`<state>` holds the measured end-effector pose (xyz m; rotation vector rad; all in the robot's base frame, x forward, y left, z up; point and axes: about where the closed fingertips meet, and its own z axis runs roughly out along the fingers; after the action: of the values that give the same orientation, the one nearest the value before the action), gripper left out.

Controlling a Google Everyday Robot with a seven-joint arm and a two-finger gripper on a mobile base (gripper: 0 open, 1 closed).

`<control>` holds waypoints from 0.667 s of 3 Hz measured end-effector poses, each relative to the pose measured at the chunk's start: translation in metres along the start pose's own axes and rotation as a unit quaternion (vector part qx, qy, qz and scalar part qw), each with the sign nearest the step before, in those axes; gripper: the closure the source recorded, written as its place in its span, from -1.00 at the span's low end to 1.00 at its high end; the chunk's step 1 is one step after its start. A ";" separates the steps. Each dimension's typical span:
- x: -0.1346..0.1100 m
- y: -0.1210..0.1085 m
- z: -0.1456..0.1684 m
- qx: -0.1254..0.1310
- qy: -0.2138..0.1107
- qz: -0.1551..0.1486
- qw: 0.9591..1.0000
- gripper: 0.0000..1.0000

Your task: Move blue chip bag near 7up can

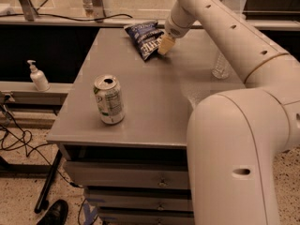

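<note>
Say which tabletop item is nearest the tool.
The blue chip bag at the far edge: the tool is against it. The 7up can and clear bottle stand apart.

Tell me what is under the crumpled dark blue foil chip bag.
The crumpled dark blue foil chip bag lies on the grey tabletop, near its far edge. The gripper sits at the bag's right edge. Whatever lies directly beneath the bag is covered.

Text: none legible
White lettering on blue chip bag (pixel 145 37) & green print on 7up can (pixel 109 101), prob. branding, can't be read; gripper (pixel 164 46) at bag's right edge.
</note>
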<state>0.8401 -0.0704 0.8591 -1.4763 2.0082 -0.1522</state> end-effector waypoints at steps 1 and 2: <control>0.006 -0.007 -0.003 0.003 0.005 -0.003 1.000 0.28; 0.005 -0.009 -0.010 0.007 0.000 -0.009 1.000 0.74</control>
<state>0.8407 -0.0808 0.8686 -1.4860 1.9909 -0.1737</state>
